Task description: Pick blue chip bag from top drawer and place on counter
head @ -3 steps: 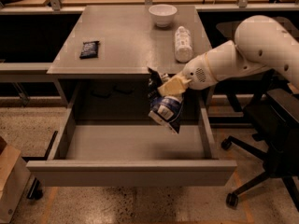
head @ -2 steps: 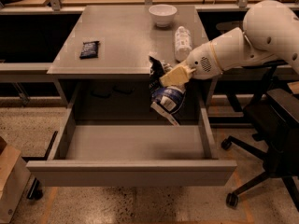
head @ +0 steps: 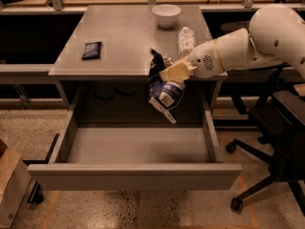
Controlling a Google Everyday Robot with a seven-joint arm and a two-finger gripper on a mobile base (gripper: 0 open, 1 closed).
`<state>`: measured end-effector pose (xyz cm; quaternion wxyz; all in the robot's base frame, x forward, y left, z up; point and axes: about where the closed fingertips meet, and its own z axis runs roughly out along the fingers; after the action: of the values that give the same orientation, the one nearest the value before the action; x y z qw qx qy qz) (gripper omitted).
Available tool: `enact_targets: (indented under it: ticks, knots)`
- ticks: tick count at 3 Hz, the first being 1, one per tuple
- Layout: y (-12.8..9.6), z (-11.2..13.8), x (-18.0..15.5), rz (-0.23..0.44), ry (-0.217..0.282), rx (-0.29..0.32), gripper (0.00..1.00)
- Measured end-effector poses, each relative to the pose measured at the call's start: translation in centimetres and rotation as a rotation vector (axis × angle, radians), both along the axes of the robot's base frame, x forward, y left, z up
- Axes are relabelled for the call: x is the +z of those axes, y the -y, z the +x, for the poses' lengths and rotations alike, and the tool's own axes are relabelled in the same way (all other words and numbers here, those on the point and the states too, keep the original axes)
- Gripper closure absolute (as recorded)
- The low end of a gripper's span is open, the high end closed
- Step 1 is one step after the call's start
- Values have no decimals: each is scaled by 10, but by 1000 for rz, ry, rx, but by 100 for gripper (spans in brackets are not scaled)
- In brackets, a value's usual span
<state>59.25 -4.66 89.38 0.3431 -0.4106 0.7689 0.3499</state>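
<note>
The blue chip bag (head: 165,95) is held clear of the top drawer (head: 136,175) and hangs at the front edge of the counter surface (head: 124,37). The gripper (head: 167,73) is clamped on the bag's crumpled upper end, just at that edge. The bag is judged to be light, soft and crinkly, with slippery foil that deforms under pressure and contents that are easily crushed; hold is best taken at 1 gathered end or seam, where the foil bunches and the chips are not squeezed.
</note>
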Motion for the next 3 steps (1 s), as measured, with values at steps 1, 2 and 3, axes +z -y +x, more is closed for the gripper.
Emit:
enact_targets:
  ticks: [1, 2, 3]
  knots:
    - [-12, 32, 32, 69, 94, -23, 100]
    - [-22, 71, 66, 124, 187, -109, 100]
    - [-34, 126, 82, 152, 297, -225, 100]
